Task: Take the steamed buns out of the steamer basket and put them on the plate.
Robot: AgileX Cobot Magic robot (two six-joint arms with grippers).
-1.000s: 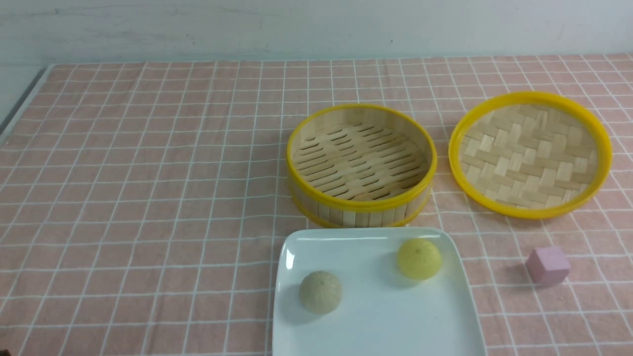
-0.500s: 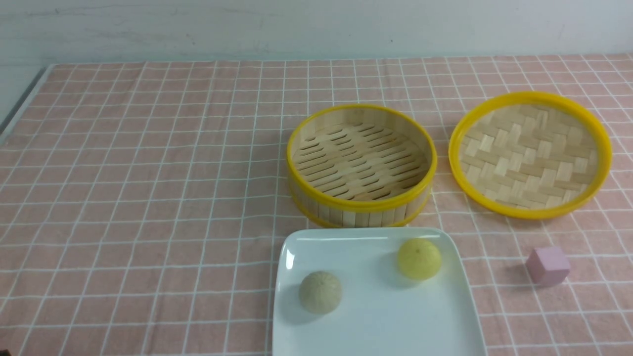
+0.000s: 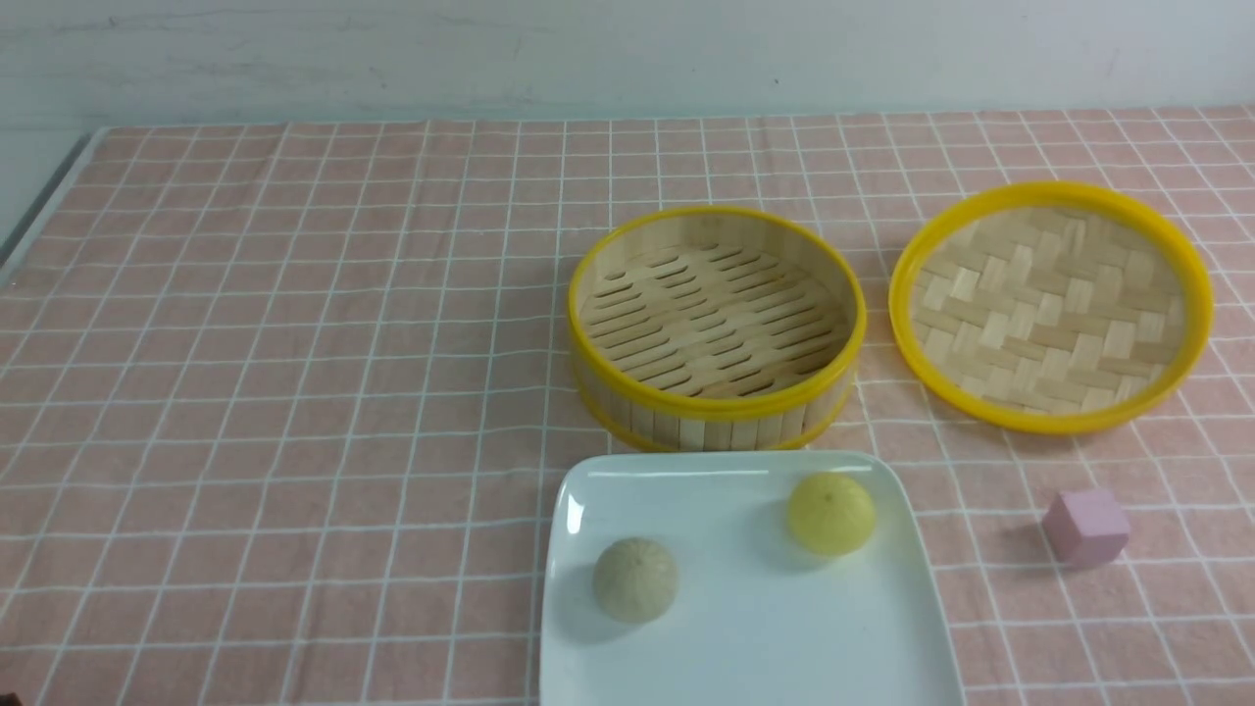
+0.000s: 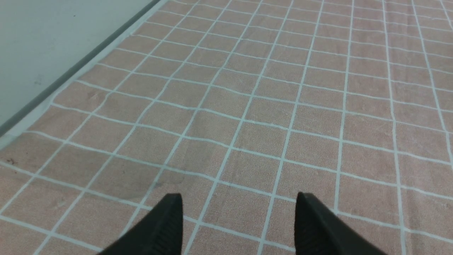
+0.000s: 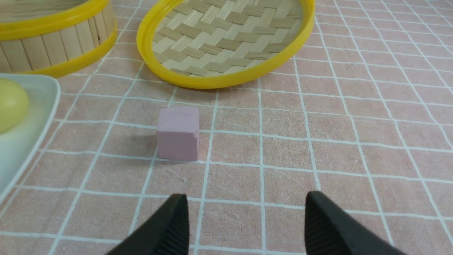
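Already find both steamed buns, yellow bun [image 3: 830, 513] and beige bun [image 3: 635, 579], resting well apart on the plate [image 3: 745, 647], with steamer basket [image 3: 716, 407] bare just behind it. Judge transfer finished: leave buns alone, avoid nudging plate rim, keep arms back. Note left pincer [image 4: 239, 219] spread wide and empty, angled low over counter [image 4: 247, 106], and right pincer [image 5: 246, 219] equally spread, empty, facing pink cube [image 5: 177, 133] near lid [image 5: 226, 81].
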